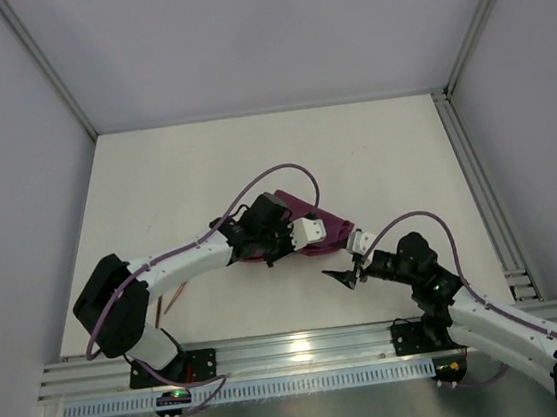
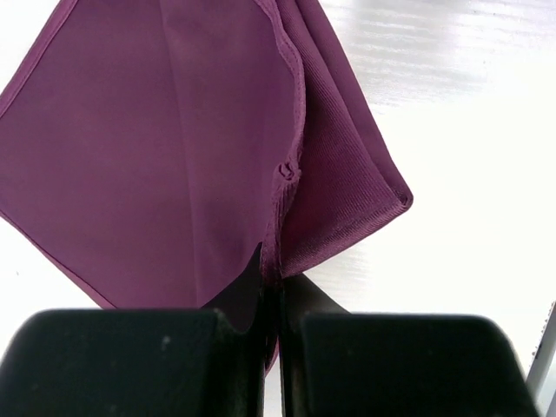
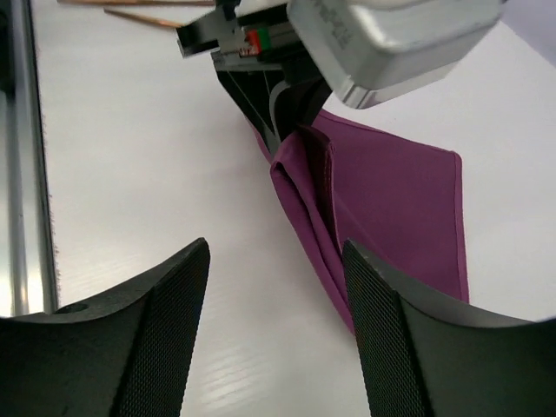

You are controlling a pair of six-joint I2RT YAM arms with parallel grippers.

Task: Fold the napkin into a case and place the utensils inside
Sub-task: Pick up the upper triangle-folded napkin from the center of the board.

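"What's nearest us?"

"The utensils [image 1: 173,301], by the rail [image 1: 295,353] next to the left arm [image 1: 179,265]'s base. Slim copper pieces, lying slantwise on the table [image 1: 203,167], well apart from the cloth."

"And the right gripper [image 1: 345,276]?"

"Jaws wide, nothing between them. It hovers just short of the napkin [image 1: 326,231]'s right end. The cloth lies beyond it, toward the other arm."

"How does the napkin lie?"

"Mid-table, partly folded in layers, its long axis running roughly left to right."

"The left gripper [image 2: 271,295]?"

"Clamped tight on a folded edge at the middle of the cloth's near side."

"So who fetches the fork?"

"The left arm is nearer, but it's holding the cloth. I'd say the fold isn't finished yet."
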